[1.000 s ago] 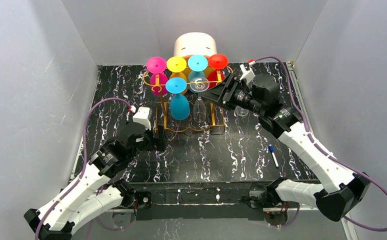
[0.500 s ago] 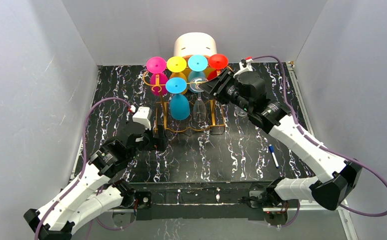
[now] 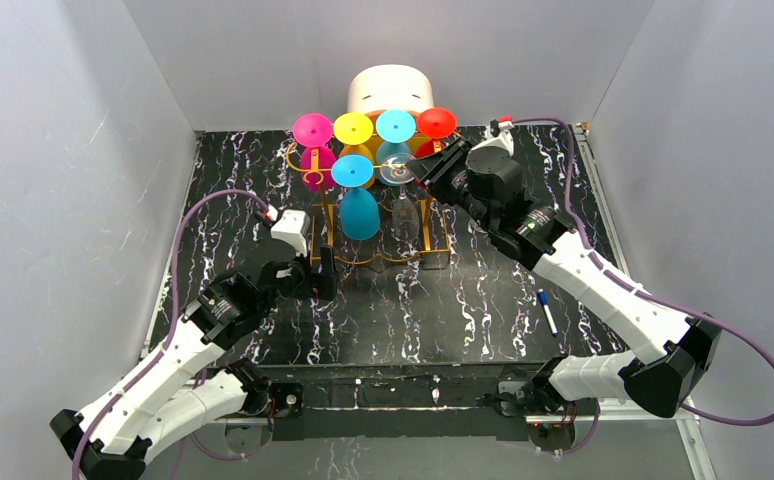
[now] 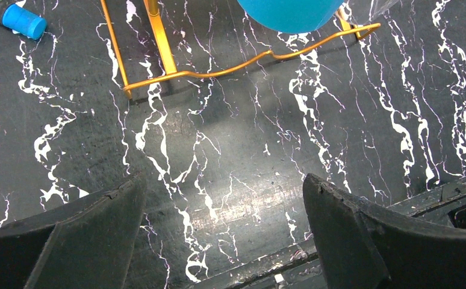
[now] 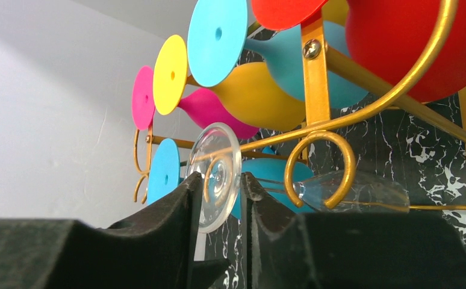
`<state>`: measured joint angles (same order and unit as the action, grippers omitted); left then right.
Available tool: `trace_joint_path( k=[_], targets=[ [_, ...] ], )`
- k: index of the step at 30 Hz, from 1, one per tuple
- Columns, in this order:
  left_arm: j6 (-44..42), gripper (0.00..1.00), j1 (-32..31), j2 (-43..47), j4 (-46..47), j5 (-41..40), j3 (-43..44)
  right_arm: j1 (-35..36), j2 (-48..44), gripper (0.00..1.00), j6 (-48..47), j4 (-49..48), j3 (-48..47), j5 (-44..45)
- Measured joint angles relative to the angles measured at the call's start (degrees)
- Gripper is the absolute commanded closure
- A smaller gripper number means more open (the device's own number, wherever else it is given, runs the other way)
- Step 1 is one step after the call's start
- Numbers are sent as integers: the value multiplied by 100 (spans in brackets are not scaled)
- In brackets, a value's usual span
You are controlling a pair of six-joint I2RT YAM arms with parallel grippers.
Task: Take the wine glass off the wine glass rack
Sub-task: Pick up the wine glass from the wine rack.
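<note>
At far centre of the black marbled table [image 3: 463, 300]: wine glass rack [image 5: 316, 78], gold wire, upright on its rectangular base.
- Hung upside down on the rails, back row: pink glass [image 3: 313, 129], yellow glass [image 3: 353, 128], cyan glass [image 3: 395, 124], red glass [image 3: 436, 122].
- Front row: blue glass [image 3: 359, 212] and clear wine glass [image 5: 218, 174], side by side, stems in the rails.
- Right gripper [image 3: 423, 172]: fingers close on either side of the clear wine glass's foot; a firm grasp cannot be told.
- Left gripper [image 4: 224, 180]: spread wide and holding nothing, well above the table just in front of the rack's base.
- White round box [image 3: 391, 88]: behind the rack.
- Pen [image 3: 547, 311]: on the table, right side, well apart from the rack.
</note>
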<state>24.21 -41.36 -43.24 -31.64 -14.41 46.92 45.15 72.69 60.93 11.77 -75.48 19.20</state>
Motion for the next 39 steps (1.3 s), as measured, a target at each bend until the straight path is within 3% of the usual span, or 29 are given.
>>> trace_joint_path(
  k=[6,15,21,27,39],
  targets=[
    [11,2,0,-2,28,48,0,26,2,62,61,-85,7,186],
    [52,2,0,122,22,50,2,33,26,77,210,-271,37,170],
    [55,2,0,164,-9,50,35,33,42,69,245,-297,39,157],
    [72,2,0,168,-13,50,79,31,42,71,256,-293,127,142],
    [118,2,0,168,-17,120,94,24,50,99,219,-319,122,83]
  ],
)
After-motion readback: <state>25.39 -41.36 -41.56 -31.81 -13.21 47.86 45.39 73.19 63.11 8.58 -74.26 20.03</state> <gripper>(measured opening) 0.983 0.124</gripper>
